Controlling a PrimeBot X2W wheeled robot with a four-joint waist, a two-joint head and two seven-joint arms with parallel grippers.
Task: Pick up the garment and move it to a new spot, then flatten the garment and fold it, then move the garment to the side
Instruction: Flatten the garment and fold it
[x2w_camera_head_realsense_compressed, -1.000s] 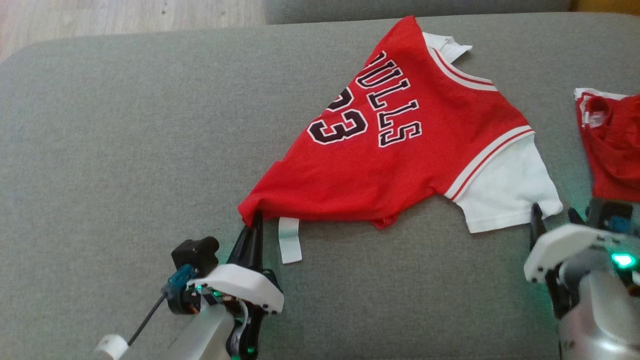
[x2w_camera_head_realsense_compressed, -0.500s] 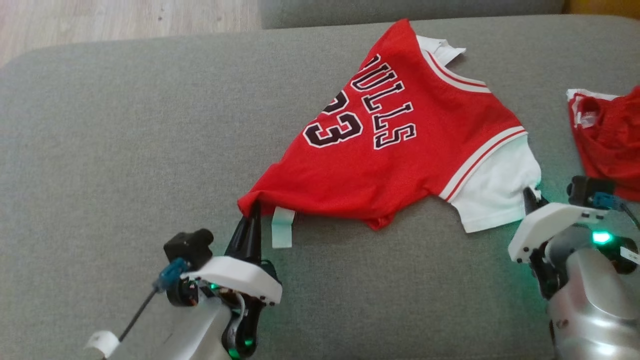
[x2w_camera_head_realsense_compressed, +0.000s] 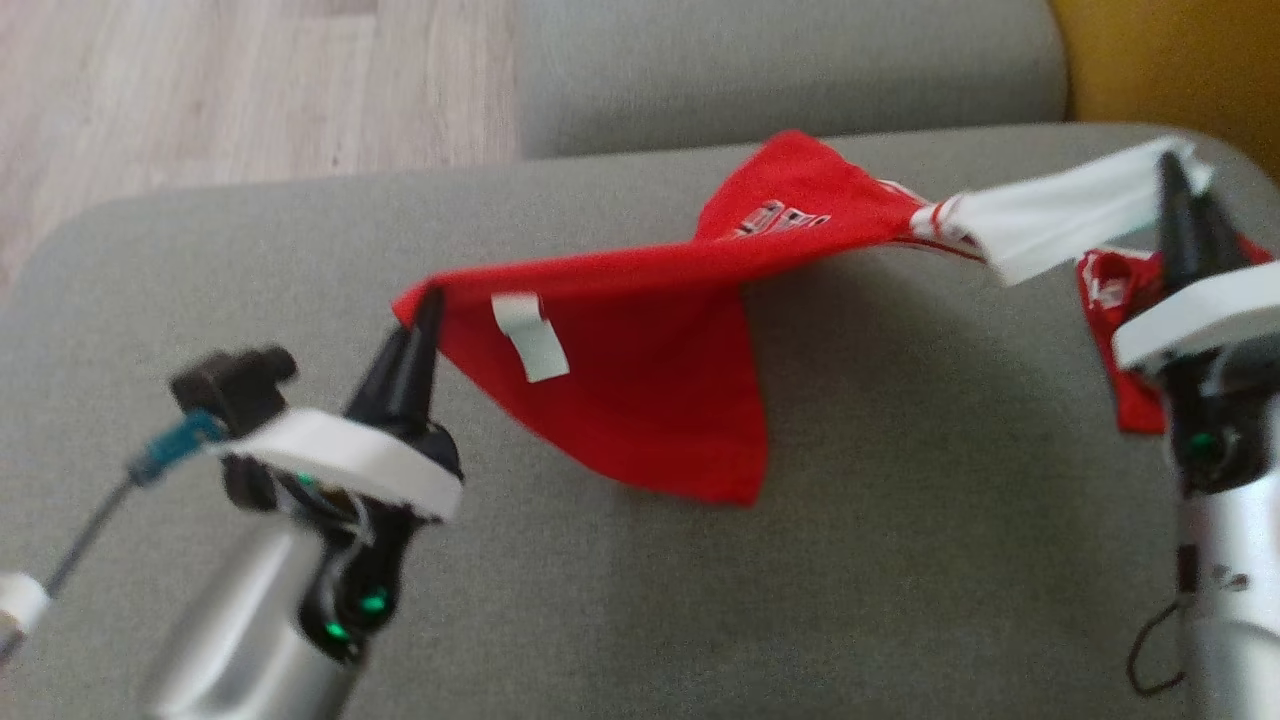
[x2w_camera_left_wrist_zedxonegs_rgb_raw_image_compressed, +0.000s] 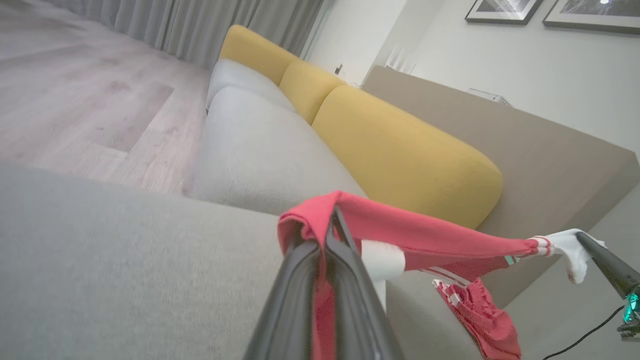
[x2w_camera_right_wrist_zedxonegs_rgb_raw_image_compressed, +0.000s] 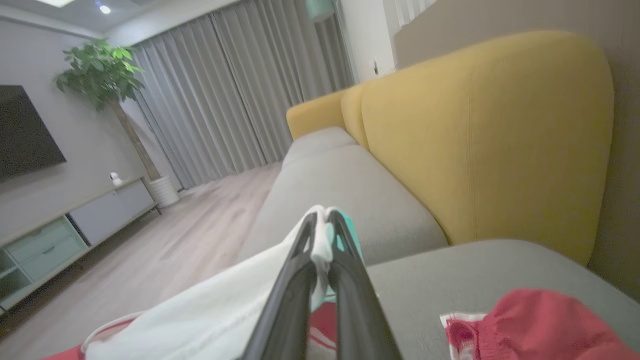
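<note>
The garment (x2w_camera_head_realsense_compressed: 640, 370), a red jersey with white sleeves and a white tag, hangs stretched in the air above the grey sofa cushion (x2w_camera_head_realsense_compressed: 900, 580). My left gripper (x2w_camera_head_realsense_compressed: 425, 300) is shut on its red hem corner at the left. My right gripper (x2w_camera_head_realsense_compressed: 1180, 175) is shut on the white sleeve (x2w_camera_head_realsense_compressed: 1060, 220) at the upper right. In the left wrist view the left gripper (x2w_camera_left_wrist_zedxonegs_rgb_raw_image_compressed: 334, 215) pinches the red cloth (x2w_camera_left_wrist_zedxonegs_rgb_raw_image_compressed: 425, 235), which runs across to the right gripper (x2w_camera_left_wrist_zedxonegs_rgb_raw_image_compressed: 582, 237). The right wrist view has the right gripper (x2w_camera_right_wrist_zedxonegs_rgb_raw_image_compressed: 322, 215) clamped on white fabric (x2w_camera_right_wrist_zedxonegs_rgb_raw_image_compressed: 215, 315).
A second red piece of clothing (x2w_camera_head_realsense_compressed: 1115, 300) lies crumpled on the cushion at the right, below my right gripper. Yellow backrests (x2w_camera_left_wrist_zedxonegs_rgb_raw_image_compressed: 400, 150) stand behind the sofa. Wooden floor (x2w_camera_head_realsense_compressed: 200, 90) lies beyond the cushion's far left edge.
The right gripper closed on the white sleeve. Both grippers rose and lifted the garment off the cushion, so it now hangs between them. The head camera also tilted up.
</note>
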